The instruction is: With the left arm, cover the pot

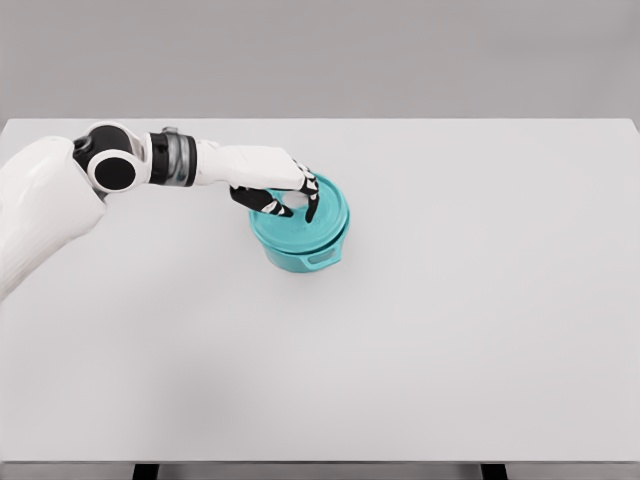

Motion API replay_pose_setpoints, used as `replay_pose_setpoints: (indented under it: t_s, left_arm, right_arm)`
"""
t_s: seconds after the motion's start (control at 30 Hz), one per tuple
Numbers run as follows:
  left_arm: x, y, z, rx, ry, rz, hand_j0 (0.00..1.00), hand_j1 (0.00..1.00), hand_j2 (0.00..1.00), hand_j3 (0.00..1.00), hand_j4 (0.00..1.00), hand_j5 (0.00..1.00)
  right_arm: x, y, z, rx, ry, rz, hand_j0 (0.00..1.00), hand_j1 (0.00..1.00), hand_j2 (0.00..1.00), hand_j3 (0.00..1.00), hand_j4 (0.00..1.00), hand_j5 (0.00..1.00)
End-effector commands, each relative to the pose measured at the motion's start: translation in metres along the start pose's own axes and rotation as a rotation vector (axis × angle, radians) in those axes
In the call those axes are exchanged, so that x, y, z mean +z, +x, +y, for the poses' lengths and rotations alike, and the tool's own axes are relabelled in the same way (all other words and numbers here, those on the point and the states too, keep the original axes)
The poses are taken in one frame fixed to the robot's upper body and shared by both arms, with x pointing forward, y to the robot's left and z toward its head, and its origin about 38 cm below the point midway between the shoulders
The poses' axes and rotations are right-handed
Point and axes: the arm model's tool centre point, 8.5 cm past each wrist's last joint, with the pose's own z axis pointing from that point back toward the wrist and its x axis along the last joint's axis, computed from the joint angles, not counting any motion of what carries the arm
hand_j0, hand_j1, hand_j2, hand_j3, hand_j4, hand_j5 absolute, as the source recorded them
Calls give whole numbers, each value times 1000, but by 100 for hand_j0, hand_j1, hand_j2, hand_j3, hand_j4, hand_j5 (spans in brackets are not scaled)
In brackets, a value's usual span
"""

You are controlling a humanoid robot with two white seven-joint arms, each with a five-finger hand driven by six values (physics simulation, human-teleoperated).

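Head view showed the left hand [283,190] reaching over a teal pot [300,238] that stood a little left of the middle of the white table [450,330]. The teal lid [322,212] sat on the pot's rim, seemingly seated or nearly so. Dark fingers [312,205] were curled down around a pale knob on the lid, apparently gripping it. By this judgement the placing step was at its end; next, the fingers should loosen and the hand lift straight up without dragging the lid askew.
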Motion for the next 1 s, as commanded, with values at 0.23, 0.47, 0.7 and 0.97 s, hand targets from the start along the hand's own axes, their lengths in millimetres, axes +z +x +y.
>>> replay_pose_setpoints:
  t_s: [0.23, 0.47, 0.7, 0.97]
  left_arm:
    - [-1, 5, 4, -6, 12, -15, 46, 46, 46, 46, 46, 46]
    - [-1, 3, 3, -8, 5, -6, 54, 54, 54, 54, 54, 54]
    - [0, 2, 3, -8, 5, -3, 69, 69, 69, 69, 69, 69]
    - [1, 2, 3, -8, 6, 0, 95, 95, 95, 95, 95, 95]
  right_arm:
    - [0, 0, 0, 0, 1, 0, 100, 100, 100, 100, 100, 100]
    - [0, 0, 0, 0, -1, 0, 100, 100, 100, 100, 100, 100]
    - [0, 0, 0, 0, 1, 0, 100, 100, 100, 100, 100, 100]
    - [0, 0, 0, 0, 1, 0, 100, 100, 100, 100, 100, 100]
